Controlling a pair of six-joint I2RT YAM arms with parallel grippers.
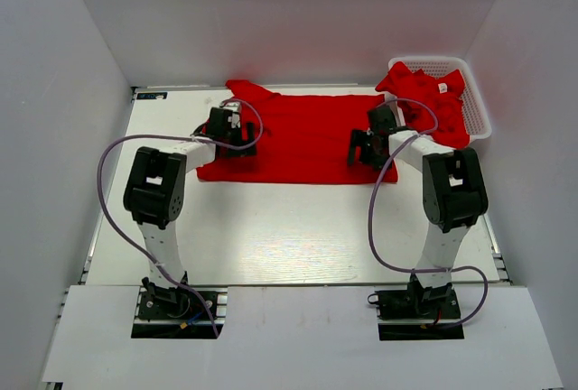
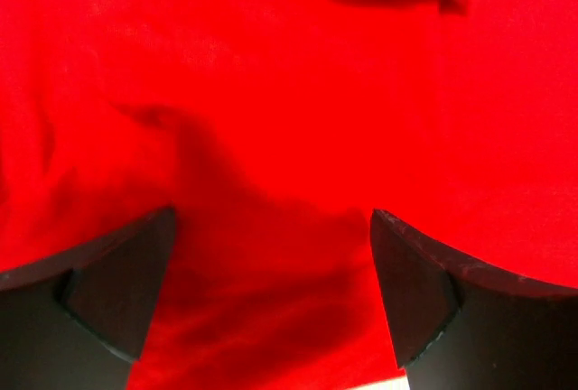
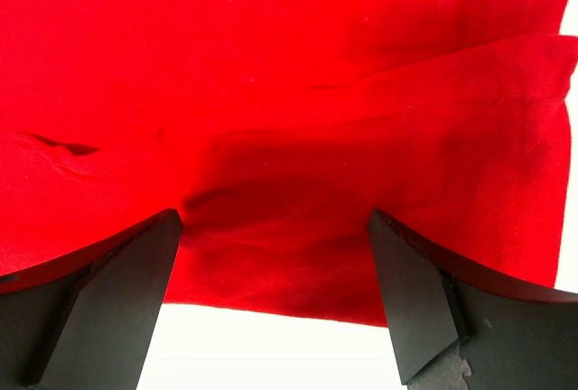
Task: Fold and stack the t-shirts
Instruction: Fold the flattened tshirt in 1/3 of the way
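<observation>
**Two robot arms poised over a flat red t-shirt, with no fold made yet**

Top view: a plain bright red t-shirt [image 1: 302, 137] of soft fabric lay spread flat across the far half of the white worktop [image 1: 271, 227]. One sleeve poked out at its far left corner. The left end effector [image 1: 233, 133] was over the shirt's left edge and the right end effector [image 1: 366, 148] over its right edge. Both had their fingers spread apart and held nothing. At the far right, a white plastic lattice basket [image 1: 480, 119] held a crumpled heap [image 1: 420, 92] of more red t-shirts, one showing a small white tag. No folded shirt or stack was in sight, so the task appeared to be at its very start. The spread shirt awaited its first fold, and the heap was left to do.

Left wrist view: the left end effector [image 2: 271, 218] had its two dark fingers wide apart, low over red cloth that nearly filled the frame. The fabric was mostly smooth, with soft wrinkles and a shadowed crease near the top. It could not be told whether the fingers touched the cloth.

Right wrist view: the right end effector [image 3: 275, 218] was equally wide open and gripped nothing. It sat at a corner of the shirt, with bare worktop showing below and at the right. The cloth puckered slightly between the fingers.
</observation>
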